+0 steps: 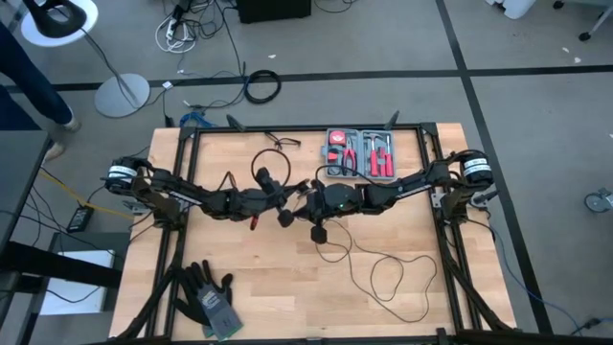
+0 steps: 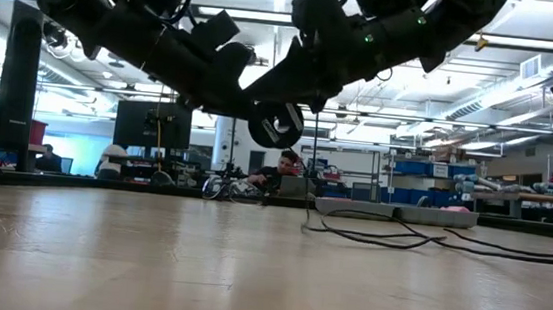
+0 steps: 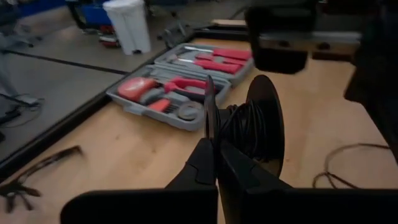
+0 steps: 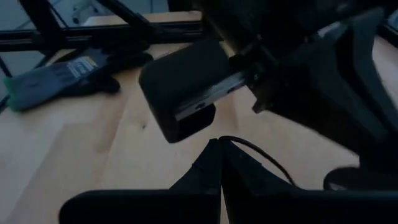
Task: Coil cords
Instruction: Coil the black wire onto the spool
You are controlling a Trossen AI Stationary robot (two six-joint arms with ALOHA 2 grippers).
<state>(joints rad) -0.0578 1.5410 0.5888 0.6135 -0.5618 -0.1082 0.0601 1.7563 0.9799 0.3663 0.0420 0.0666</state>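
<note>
Both arms meet over the middle of the table. My left gripper (image 3: 214, 158) (image 1: 284, 199) is shut on a round black spool-like puck (image 3: 249, 124), which hangs above the table in the low view (image 2: 277, 125). Thin black cord (image 3: 245, 127) is wound between its two discs. My right gripper (image 4: 217, 152) (image 1: 308, 201) faces it, shut on the thin cord. The rest of the cord lies in loose loops (image 1: 388, 261) on the table toward the near right. My left gripper pinches the rim of one disc of the puck (image 3: 209, 106) between its two fingers, coming nearly level from the table's left. The puck stands on edge, lifted clear of the table. My right gripper pinches the thin cord, which comes out from between its fingertips (image 4: 249, 148). The fingers come from the table's right, slanting slightly down. Below them the cord hangs (image 2: 308, 193) to the table, and the rest lies slack (image 2: 400, 238).
An open grey tool case (image 1: 359, 153) with red-handled tools sits at the far right of the table. A pair of dark gloves (image 1: 206, 299) lies at the near left. A small glasses-like wire item (image 1: 278, 142) lies by the far edge.
</note>
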